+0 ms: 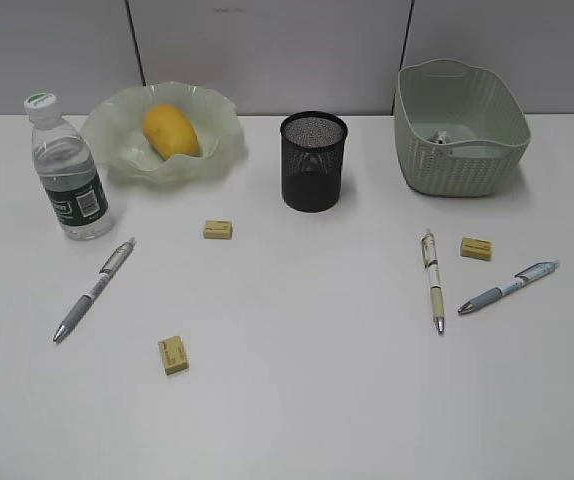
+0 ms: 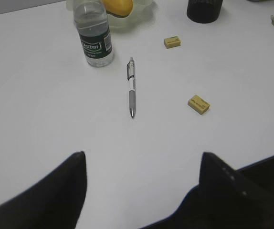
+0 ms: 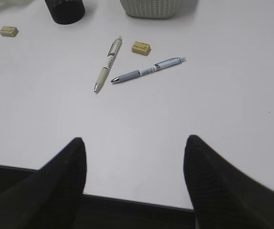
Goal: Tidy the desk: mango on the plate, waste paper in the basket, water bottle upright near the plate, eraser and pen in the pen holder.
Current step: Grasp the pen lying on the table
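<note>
The yellow mango (image 1: 171, 130) lies in the wavy green plate (image 1: 117, 150). Just left of the plate the water bottle (image 1: 67, 170) stands upright. A wad of waste paper (image 1: 441, 139) sits inside the basket (image 1: 457, 170). The black mesh pen holder (image 1: 313, 160) stands between the plate and the basket. On the desk (image 1: 307, 400) lie three pens (image 1: 94, 290) (image 1: 433, 280) (image 1: 508, 287) and three yellow erasers (image 1: 218, 229) (image 1: 174, 354) (image 1: 476, 248). My left gripper (image 2: 144, 155) hangs open over bare desk, short of a pen (image 2: 131, 88). My right gripper (image 3: 135, 139) is open above the desk's front edge.
A grey partition wall (image 1: 267, 50) runs behind the desk. The desk's front edge (image 3: 127, 199) shows under the right gripper. Neither arm appears in the exterior view.
</note>
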You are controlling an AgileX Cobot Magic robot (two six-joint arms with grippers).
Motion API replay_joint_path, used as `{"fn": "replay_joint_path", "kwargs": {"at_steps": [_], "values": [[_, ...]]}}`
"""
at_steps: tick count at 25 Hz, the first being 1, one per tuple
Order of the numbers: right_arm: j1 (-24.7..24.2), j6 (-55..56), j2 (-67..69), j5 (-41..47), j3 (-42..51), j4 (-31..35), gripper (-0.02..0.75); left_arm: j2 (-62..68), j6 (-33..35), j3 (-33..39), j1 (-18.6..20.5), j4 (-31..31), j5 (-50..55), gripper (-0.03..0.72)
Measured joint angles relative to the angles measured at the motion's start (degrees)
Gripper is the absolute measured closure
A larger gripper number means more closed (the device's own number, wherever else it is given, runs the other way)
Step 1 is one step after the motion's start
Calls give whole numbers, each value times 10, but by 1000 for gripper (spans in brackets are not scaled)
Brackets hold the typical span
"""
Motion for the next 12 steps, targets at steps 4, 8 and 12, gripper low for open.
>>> {"fn": "replay_joint_path", "kwargs": {"at_steps": [4, 8, 12], "values": [[0, 0, 0, 0, 0, 0, 229, 0, 0, 0, 0, 0, 0, 150], [0, 0, 0, -1, -1, 0, 229, 0, 0, 0, 0, 0, 0, 157], [0, 0, 11, -13, -23, 0, 229, -15, 0, 0, 0, 0, -1, 163]]}}
